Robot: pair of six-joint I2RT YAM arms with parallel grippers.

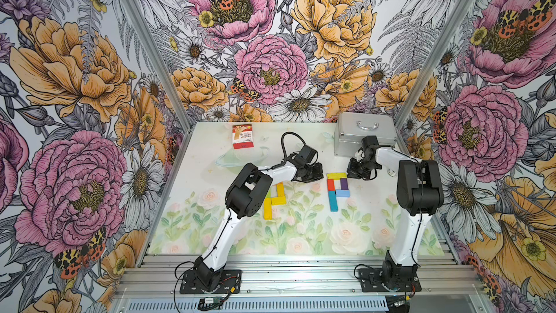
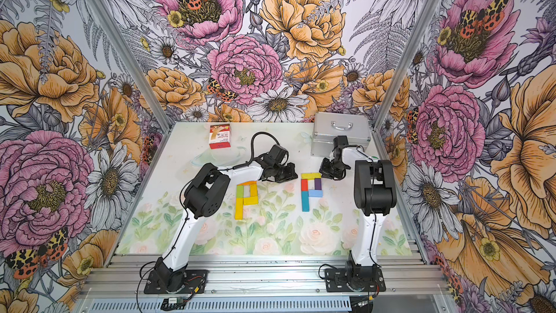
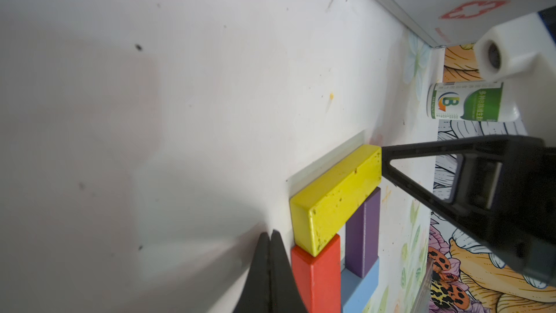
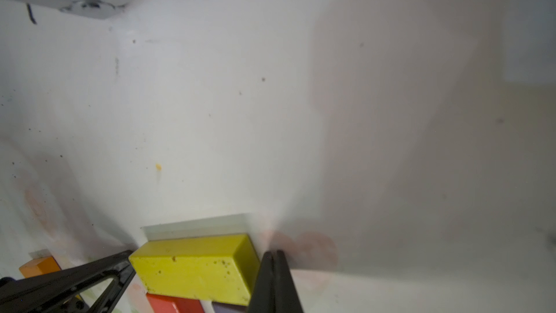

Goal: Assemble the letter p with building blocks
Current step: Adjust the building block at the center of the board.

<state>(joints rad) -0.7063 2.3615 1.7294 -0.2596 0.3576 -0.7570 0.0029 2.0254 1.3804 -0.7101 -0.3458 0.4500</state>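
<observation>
Yellow block (image 3: 337,194): top bar of a P (image 1: 331,186), flat on the bench (image 1: 210,152) (second P (image 2: 239,206) lies beside). Left pincer (image 3: 270,236) and right pincer (image 4: 272,255), each pressed together and empty, flank its ends, seemingly to nudge it square.

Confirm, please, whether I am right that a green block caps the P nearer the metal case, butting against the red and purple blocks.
Not green: it is a yellow block, as the left wrist view shows; it does butt against the red block and purple block.
</observation>
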